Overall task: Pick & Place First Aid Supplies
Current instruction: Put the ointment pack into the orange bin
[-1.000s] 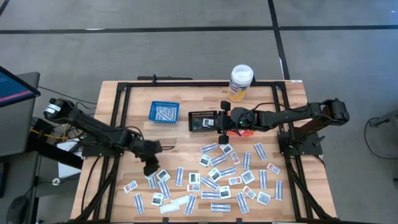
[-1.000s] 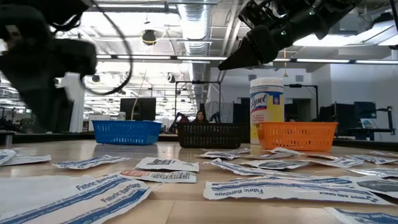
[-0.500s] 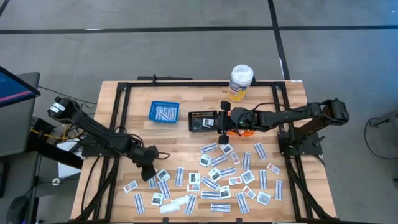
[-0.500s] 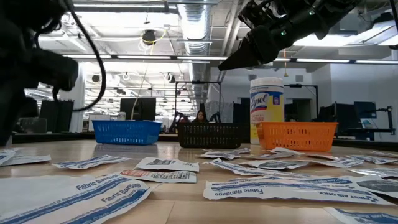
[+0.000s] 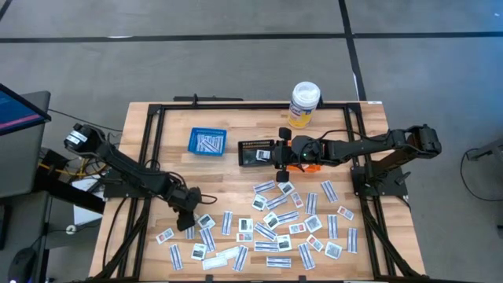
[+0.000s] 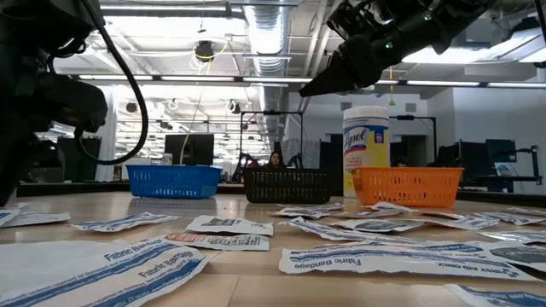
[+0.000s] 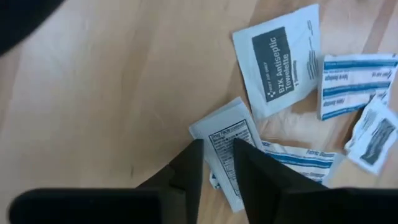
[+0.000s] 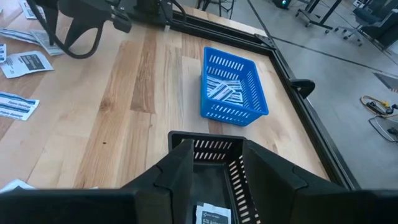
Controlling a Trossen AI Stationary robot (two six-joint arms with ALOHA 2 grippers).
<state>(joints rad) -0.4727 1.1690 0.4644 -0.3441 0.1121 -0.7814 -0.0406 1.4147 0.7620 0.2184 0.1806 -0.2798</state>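
Many small flat white packets (image 5: 275, 220) lie scattered on the near half of the wooden table. My left gripper (image 5: 188, 220) hangs low over the pile's left edge. In the left wrist view its fingers (image 7: 194, 163) stand narrowly apart on either side of a small white packet with fine black print (image 7: 225, 142), which lies on top of a blue-striped bandage strip. My right gripper (image 5: 277, 153) is open and hovers above the black basket (image 5: 253, 152). A white packet (image 8: 214, 214) lies inside that basket, below the fingers. My left gripper points down at the printed packet (image 7: 225, 142), one fingertip (image 7: 241, 155) on each side of its narrow width. I cannot tell whether the fingertips touch it. The packet lies across the bandage strip.
A blue basket (image 5: 207, 141) holding strip packets stands left of the black one. An orange basket (image 5: 312, 166) sits under my right arm. A tall white bottle with a yellow label (image 5: 304, 104) stands at the far edge. Black frame rails (image 5: 153, 134) border the table.
My left gripper has moved toward the table's near edge and down onto the left fringe of the packet pile. My right gripper has stayed above the black basket.
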